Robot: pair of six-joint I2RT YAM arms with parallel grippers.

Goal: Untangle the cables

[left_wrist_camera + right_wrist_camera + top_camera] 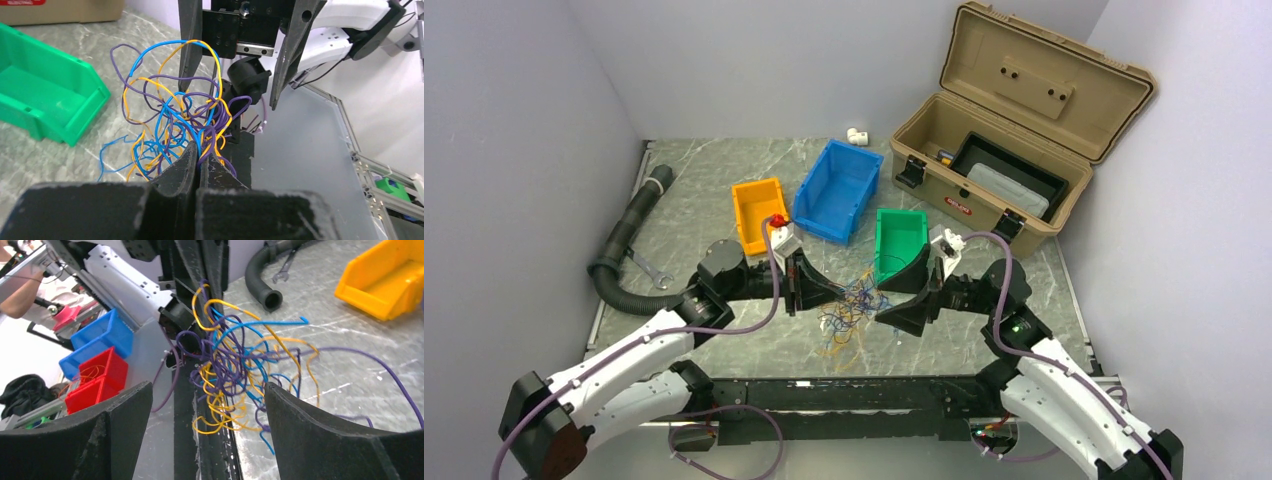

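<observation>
Over the table [694, 190], left jaws clamp the cables [175, 115]; right jaws gape wide.

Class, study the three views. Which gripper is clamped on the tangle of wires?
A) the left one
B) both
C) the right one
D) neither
A: the left gripper is shut with the cables pinched between its fingers, while the right gripper stands wide open, gripping nothing.

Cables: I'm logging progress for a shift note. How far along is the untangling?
Done: almost nothing; the cables form one knotted clump, a few strands trailing onto the table. In hand: the left gripper is shut on the clump, the right gripper open facing it. Left: pulling every strand free.
</observation>
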